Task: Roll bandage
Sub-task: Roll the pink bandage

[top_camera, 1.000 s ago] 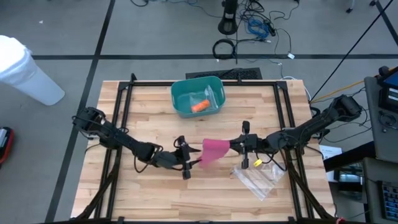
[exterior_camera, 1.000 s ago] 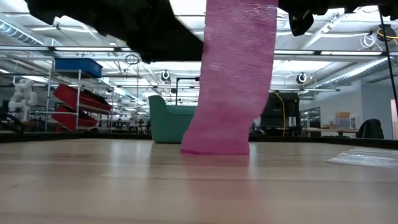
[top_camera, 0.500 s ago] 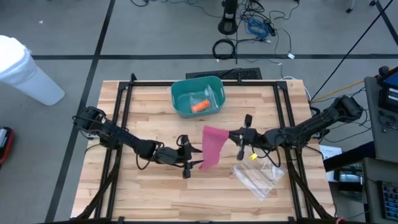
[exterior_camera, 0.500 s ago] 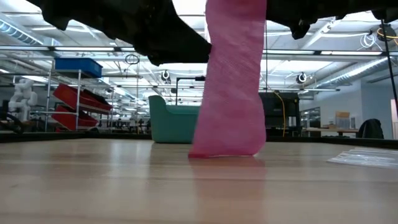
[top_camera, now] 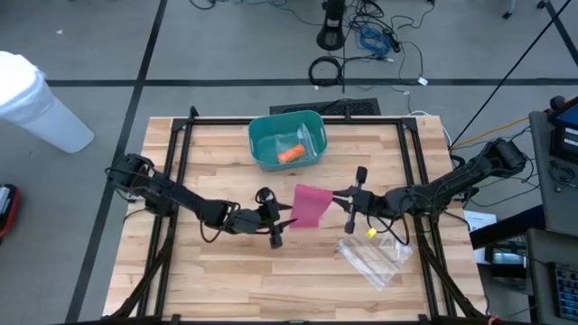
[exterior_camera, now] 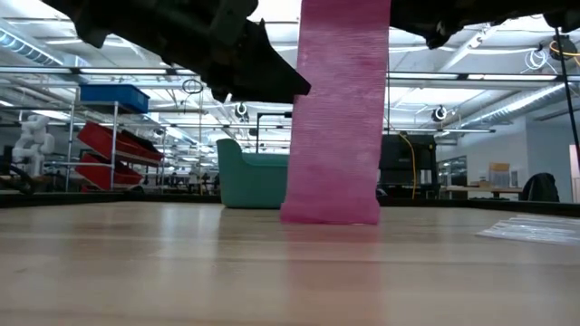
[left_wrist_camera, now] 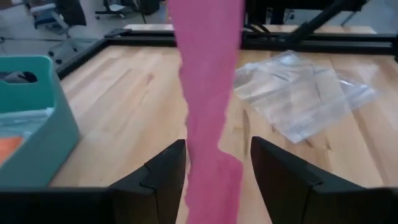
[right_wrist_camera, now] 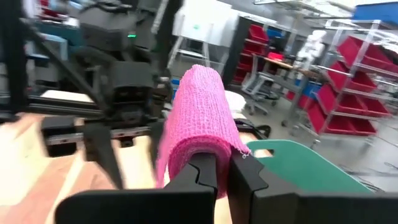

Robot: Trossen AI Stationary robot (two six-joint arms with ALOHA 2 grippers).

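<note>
High view: no readable writing shows. Left tool [top_camera: 283,219] sits left of centre on the wooden plank table [top_camera: 181,289], fingers [left_wrist_camera: 163,173] spread, straddling the loose pink bandage [top_camera: 309,206] strip without clamping it. This woven, crinkly bandage hangs as a flat band to the table; its foot has shifted slightly right since a second ago. Right tool [top_camera: 345,199] is clenched on the bandage's rolled end. Behind stands a teal bin [top_camera: 262,144]; a clear plastic bag [top_camera: 372,257] lies right.
</note>
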